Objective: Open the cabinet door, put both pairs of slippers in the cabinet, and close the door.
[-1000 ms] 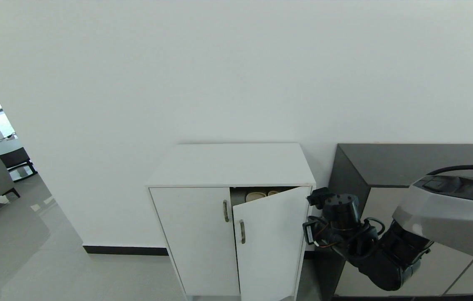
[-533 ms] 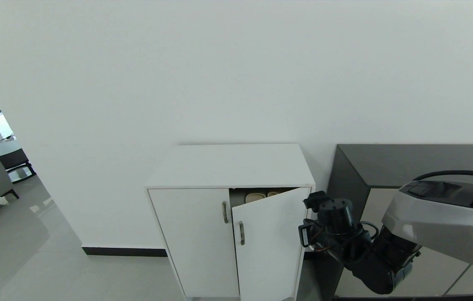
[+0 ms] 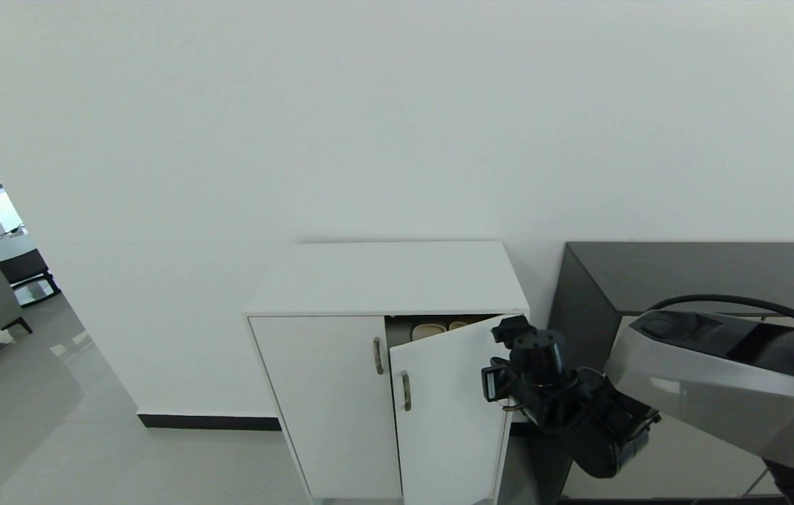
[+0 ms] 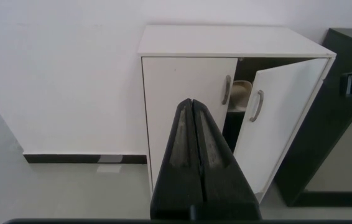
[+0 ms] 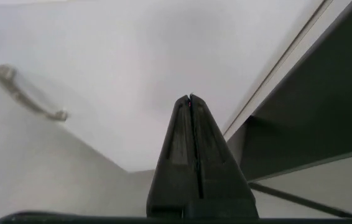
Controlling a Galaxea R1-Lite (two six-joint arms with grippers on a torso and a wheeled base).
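White cabinet [image 3: 383, 277] against far wall [image 3: 369, 126]; left door [image 3: 323, 393] shut, right door [image 3: 449, 421] ajar. Beige slippers [image 3: 429, 328] inside, seen through gap above right door. Right gripper [image 5: 190, 99], fingers pressed together, just beside right door's outer face near its right edge. Left gripper [image 4: 191, 102], fingers together, well back, facing cabinet front.

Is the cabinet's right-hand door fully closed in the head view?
No, the right-hand door stands ajar, and slippers show through the gap above its top edge.
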